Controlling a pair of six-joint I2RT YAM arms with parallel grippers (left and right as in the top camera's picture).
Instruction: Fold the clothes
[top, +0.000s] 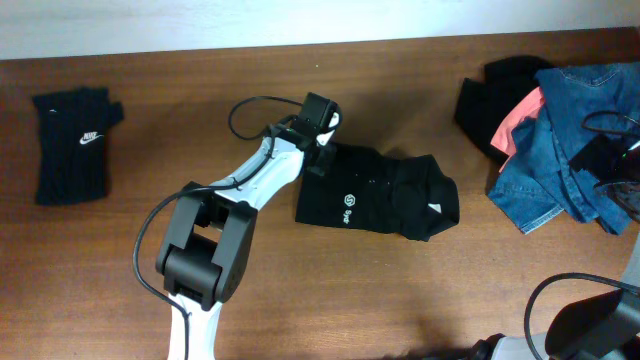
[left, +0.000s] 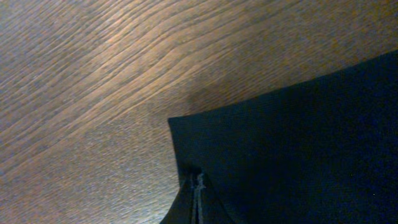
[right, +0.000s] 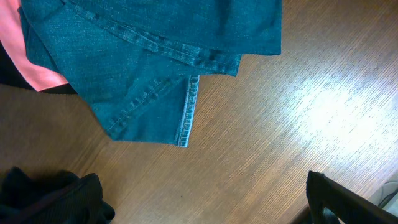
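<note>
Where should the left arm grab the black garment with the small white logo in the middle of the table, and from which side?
Take the black garment by its top-left corner in the overhead view, coming from the left over the bare table. That corner lies flat and sharp with wood on two sides, and the left gripper hangs right by it.

Left arm (top: 268, 172) at black shorts (top: 385, 200) corner, denim pile (top: 560, 150) far right
</note>
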